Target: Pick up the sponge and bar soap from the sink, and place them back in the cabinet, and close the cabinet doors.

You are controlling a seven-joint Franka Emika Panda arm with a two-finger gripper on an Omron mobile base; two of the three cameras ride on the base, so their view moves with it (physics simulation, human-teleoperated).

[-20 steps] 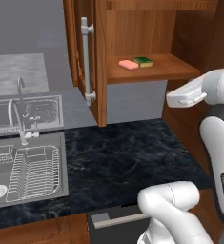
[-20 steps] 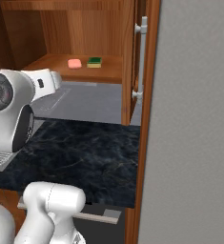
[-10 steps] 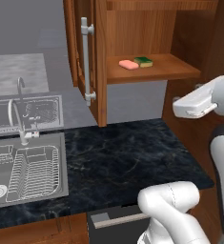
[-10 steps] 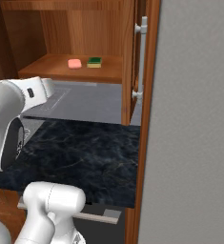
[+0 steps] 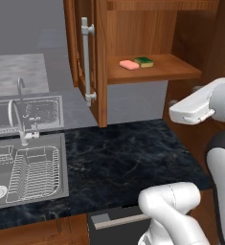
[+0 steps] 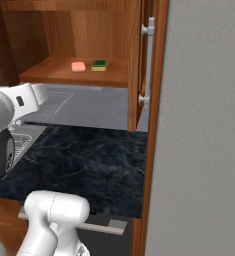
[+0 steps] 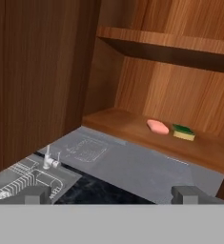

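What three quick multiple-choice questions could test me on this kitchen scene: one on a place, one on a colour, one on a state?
1. Where does the small flat dark green sponge lie?
A. in the sink
B. on the wooden cabinet shelf
C. on the counter

2. What colour is the flat rounded bar soap beside it?
A. salmon-pink
B. blue
C. white

3. How is the reddish-brown panelled cabinet door with the silver bar handle?
A. shut
B. missing
C. open

Answers: 1 B, it rests on the shelf; 2 A, pink in every view; 3 C, it stands swung out, the shelf exposed.
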